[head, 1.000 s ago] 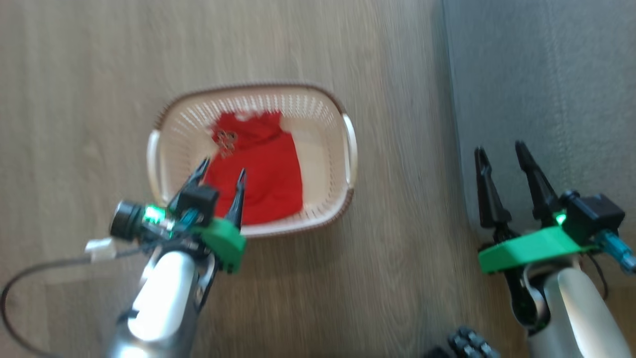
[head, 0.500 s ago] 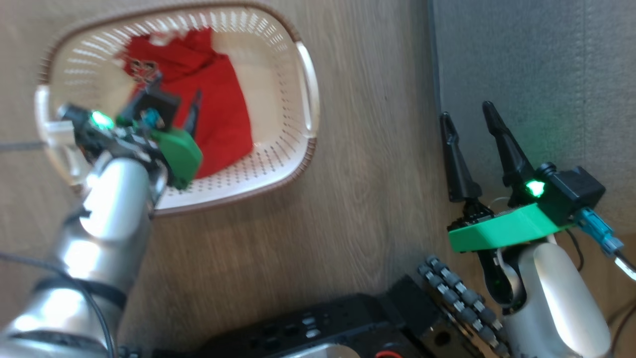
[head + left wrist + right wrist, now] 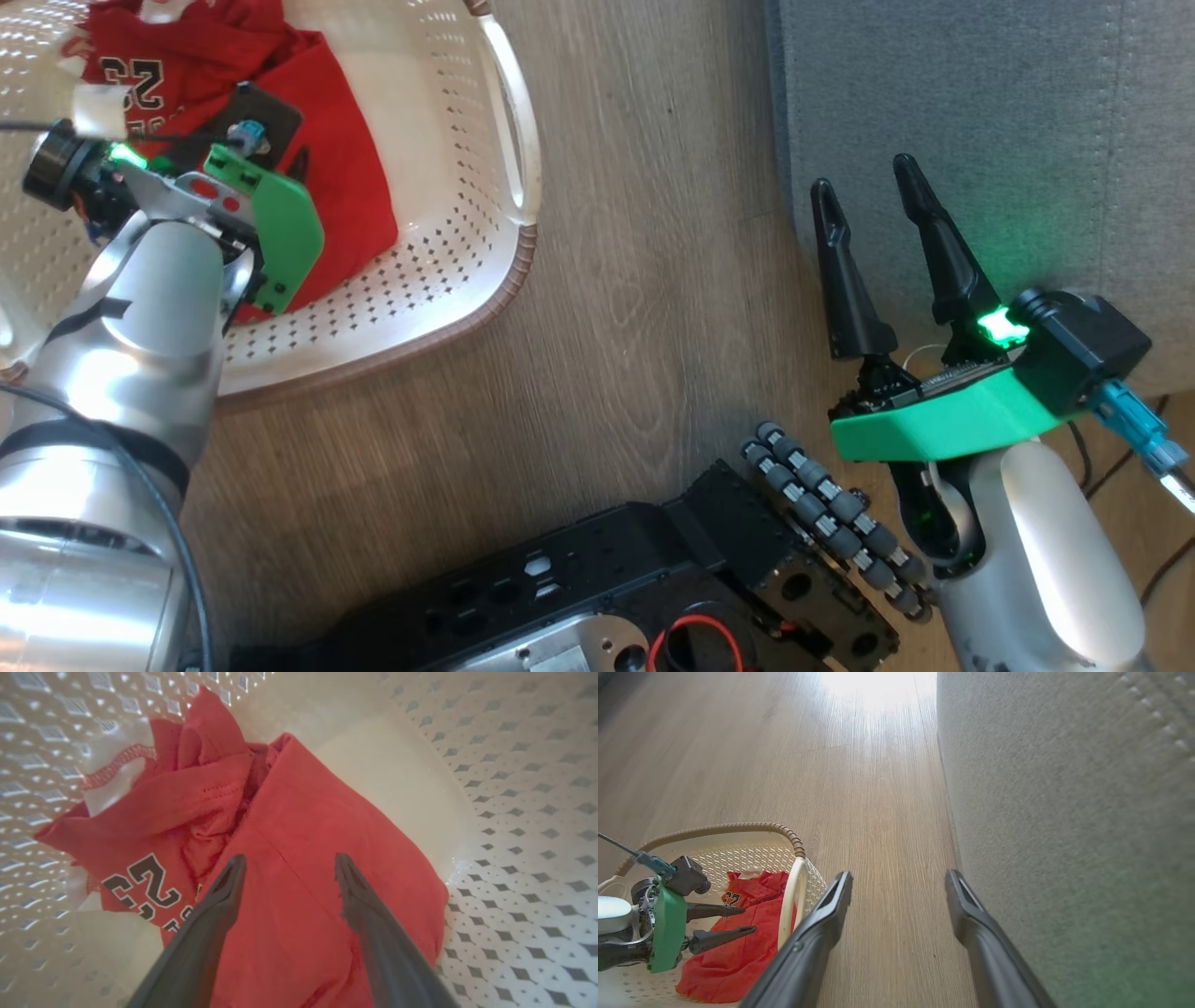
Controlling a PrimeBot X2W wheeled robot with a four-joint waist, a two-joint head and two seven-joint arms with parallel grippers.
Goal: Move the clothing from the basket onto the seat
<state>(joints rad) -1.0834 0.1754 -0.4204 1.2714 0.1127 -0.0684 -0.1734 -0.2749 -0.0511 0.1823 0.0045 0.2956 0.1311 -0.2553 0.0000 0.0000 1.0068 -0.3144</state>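
Now the head camera has dipped and swung, so the basket (image 3: 439, 271) sits at that view's upper left. The left claw (image 3: 289, 858) has dropped inside it, jaws wide apart, poised just over the clothing (image 3: 317, 826), which lies bunched on the basket floor, nothing gripped yet. A grasp looks imminent. Rightward, the right claw (image 3: 864, 175) hangs open by the seat's (image 3: 1027, 112) edge.

bright red clothing (image 3: 299, 826) with dark numerals (image 3: 149, 886) edged in white; cream-white basket (image 3: 448, 252) pierced with diamond holes, brown woven-look rim (image 3: 738, 826); grey seat (image 3: 980, 112); pale wood-grain floor (image 3: 635, 280); left end effector (image 3: 287, 863) and right end effector (image 3: 864, 177): dark grey fingers (image 3: 845, 280), green brackets (image 3: 934, 425).
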